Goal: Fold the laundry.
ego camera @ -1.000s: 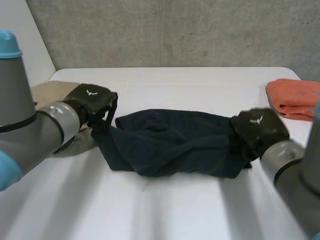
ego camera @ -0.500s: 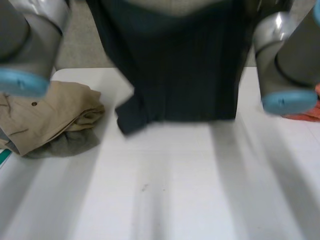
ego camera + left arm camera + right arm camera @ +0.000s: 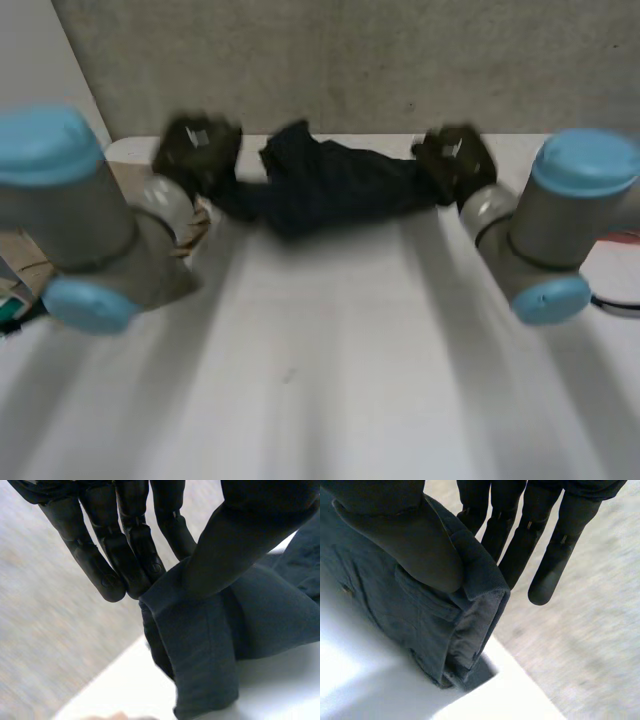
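A dark navy garment (image 3: 330, 187) stretches between my two hands at the far edge of the white table (image 3: 330, 360). My left hand (image 3: 197, 150) pinches its left end, thumb pressing the cloth (image 3: 210, 645) against straight fingers (image 3: 130, 550). At the right end my right hand (image 3: 455, 155) does the same: the thumb clamps a folded edge of the navy cloth (image 3: 430, 615) against the fingers (image 3: 520, 535). The garment's middle sags onto the table.
A beige and grey pile of clothes (image 3: 190, 215) lies at the left edge behind my left arm. A folded orange cloth (image 3: 620, 240) peeks out at the right edge behind my right arm. A concrete wall rises just past the table's far edge.
Both hands swung the garment up off the table, then carried it away to the far edge, where it now hangs stretched and bunched between them.
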